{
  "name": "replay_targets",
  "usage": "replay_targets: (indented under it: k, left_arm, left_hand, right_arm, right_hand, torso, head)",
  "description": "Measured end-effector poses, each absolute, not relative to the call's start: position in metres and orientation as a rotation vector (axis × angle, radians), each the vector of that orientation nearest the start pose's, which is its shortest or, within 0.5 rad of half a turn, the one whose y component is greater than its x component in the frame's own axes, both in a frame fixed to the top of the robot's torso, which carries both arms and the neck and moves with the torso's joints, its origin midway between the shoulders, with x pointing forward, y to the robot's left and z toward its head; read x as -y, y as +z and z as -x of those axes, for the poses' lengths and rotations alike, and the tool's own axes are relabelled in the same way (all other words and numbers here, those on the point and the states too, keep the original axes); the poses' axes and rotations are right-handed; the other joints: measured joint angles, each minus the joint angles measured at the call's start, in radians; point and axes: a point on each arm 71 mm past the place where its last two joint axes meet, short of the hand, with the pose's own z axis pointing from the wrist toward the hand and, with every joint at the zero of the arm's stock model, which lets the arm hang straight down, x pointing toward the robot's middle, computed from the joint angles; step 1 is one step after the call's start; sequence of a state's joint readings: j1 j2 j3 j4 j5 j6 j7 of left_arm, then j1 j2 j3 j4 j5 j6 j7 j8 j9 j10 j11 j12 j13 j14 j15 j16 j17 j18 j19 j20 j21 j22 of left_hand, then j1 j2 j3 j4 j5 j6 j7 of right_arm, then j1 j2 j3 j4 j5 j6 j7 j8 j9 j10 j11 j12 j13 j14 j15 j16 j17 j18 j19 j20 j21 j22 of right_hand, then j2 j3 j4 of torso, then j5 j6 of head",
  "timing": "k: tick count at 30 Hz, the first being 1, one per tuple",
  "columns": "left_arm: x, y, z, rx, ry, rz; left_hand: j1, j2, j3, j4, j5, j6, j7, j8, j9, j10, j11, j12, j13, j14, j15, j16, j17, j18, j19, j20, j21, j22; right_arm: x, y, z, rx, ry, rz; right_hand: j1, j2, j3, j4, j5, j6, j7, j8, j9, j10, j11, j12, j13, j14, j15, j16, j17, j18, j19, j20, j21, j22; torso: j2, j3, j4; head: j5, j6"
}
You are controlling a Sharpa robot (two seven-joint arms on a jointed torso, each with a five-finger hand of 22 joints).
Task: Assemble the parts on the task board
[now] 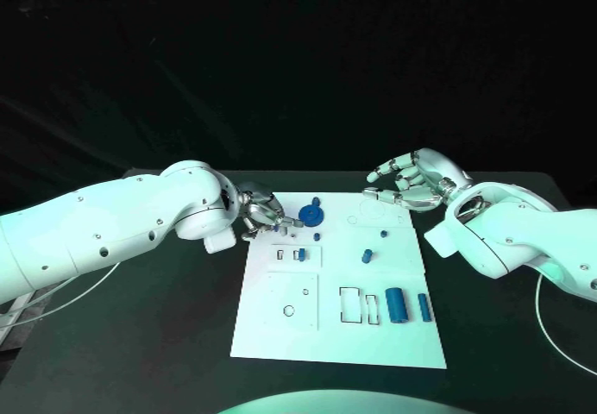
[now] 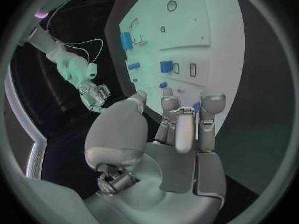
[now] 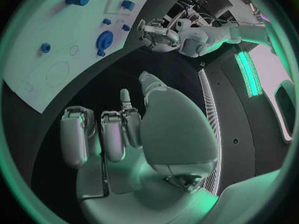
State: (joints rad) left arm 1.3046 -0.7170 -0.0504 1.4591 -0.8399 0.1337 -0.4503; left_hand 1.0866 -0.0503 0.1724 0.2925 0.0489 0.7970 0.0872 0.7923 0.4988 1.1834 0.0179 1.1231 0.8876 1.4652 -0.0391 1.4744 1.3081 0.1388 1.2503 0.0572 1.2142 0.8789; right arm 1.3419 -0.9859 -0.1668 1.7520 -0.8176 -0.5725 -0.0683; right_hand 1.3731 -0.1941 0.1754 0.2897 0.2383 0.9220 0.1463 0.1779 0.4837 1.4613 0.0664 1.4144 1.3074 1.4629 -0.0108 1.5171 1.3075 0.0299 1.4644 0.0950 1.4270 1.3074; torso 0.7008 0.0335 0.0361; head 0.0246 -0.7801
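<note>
I see small blue parts (image 1: pixel 396 304) on the board (image 1: pixel 280 332), frame centre — light, rigid, slippery I'd judge; pinch their sides. Left hand (image 1: pixel 264 216) part open, right hand (image 1: pixel 408 181) shut — both holding nothing.

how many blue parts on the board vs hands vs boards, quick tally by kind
blue parts on the task board, as far as the head view shows: 9 (round disc, 3 small pieces, small peg, piece in the small frame, large cylinder, narrow cylinder, tiny bit by the left hand)
hands: 2 (left hand, right hand)
task boards: 1
total: 12
</note>
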Motion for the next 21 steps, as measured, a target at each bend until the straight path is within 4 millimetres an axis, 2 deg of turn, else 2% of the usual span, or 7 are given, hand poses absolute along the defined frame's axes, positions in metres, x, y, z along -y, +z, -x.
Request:
replay_targets:
  k: [4,14,21]
  left_arm:
    - [-0.153,-0.184,-0.5,-2.346,-0.636,0.218]
    - [-0.138,-0.188,-0.505,-2.409,-0.523,0.134]
    - [-0.128,-0.191,-0.507,-2.438,-0.483,0.092]
  left_hand:
    - [-0.004,0.004,-0.005,0.0,0.0,0.0,0.0,0.0,0.002,0.01,-0.002,0.015,0.014,0.0,0.0,0.0,0.0,0.0,0.0,0.0,0.012,0.018]
    - [-0.004,0.004,-0.012,0.001,0.0,-0.009,0.001,0.0,0.001,0.011,-0.004,0.021,0.023,0.0,0.0,0.0,0.0,0.0,0.003,-0.003,0.025,0.038]
    - [-0.003,0.004,-0.015,-0.001,0.0,-0.016,0.002,0.0,0.001,0.011,-0.003,0.025,0.023,0.0,0.0,0.0,0.0,0.0,0.004,-0.004,0.028,0.043]
  right_arm:
    - [0.222,-0.149,-0.455,-1.612,0.902,-0.486]
    - [0.222,-0.151,-0.458,-1.628,0.882,-0.504]
    - [0.222,-0.152,-0.46,-1.634,0.873,-0.508]
  right_hand:
    - [0.0,0.0,0.0,0.0,0.0,0.0,0.0,0.0,0.0,0.0,0.0,0.0,0.0,0.0,0.0,0.0,0.0,0.0,0.0,0.0,0.0,0.0]
    - [0.0,0.0,0.0,0.0,0.0,0.0,0.0,0.0,0.001,-0.004,-0.004,0.0,0.0,0.0,0.0,0.0,0.0,0.0,0.0,0.0,-0.003,0.0]
    - [0.0,0.0,0.0,0.0,0.0,0.0,0.0,0.0,0.001,-0.004,-0.004,-0.005,0.0,0.0,0.0,-0.004,0.0,0.0,0.0,0.0,-0.004,0.001]
  torso:
    - [-0.001,0.0007,-0.0007]
    - [-0.001,-0.0006,0.0023]
    - [0.001,-0.0017,0.0005]
  head:
    - [0.0,-0.001]
    - [-0.001,-0.005]
    - [0.002,-0.005]
